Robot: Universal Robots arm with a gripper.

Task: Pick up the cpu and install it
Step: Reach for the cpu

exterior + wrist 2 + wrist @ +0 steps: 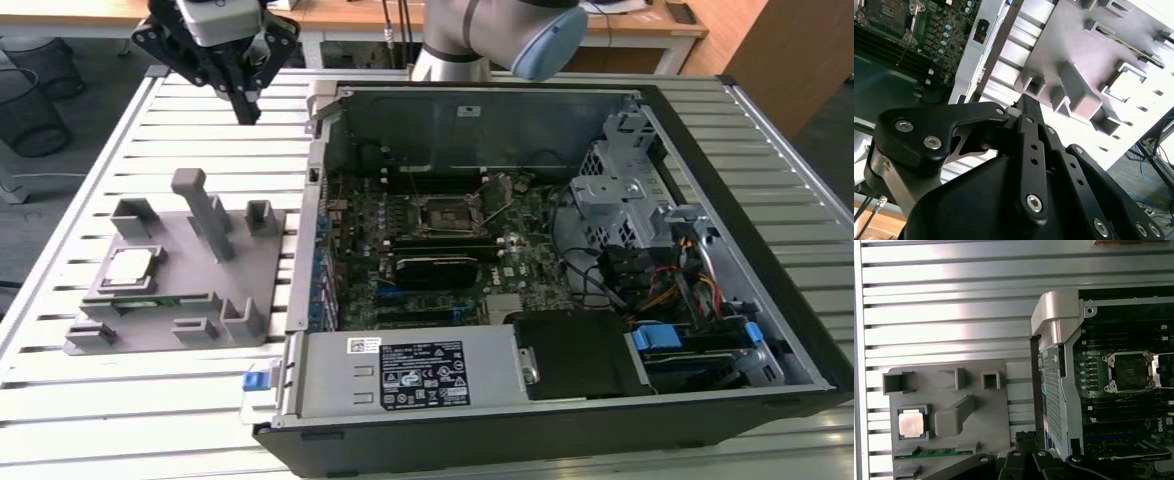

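Note:
The cpu (pixel 131 268), a small square chip with a pale silvery top, lies flat in a pocket of the grey holder (pixel 200 300) on the slatted table, at the exterior view's left. It shows in both wrist views (pixel 910 424) (pixel 1126 86). My gripper (pixel 247 108) hangs in the air well above and behind the holder, apart from the cpu, its black fingers (pixel 1029 125) drawn together with nothing between them. The motherboard's silver-framed socket (pixel 445 212) (pixel 1129 372) sits inside the open computer case (pixel 314 260), its middle bare.
A thin green circuit strip (pixel 929 452) lies in the holder beside the cpu. Grey posts (pixel 200 205) rise from the holder. The case's metal wall (pixel 1059 320) stands between holder and motherboard. Cables and a drive cage (pixel 627 190) fill the case's far side.

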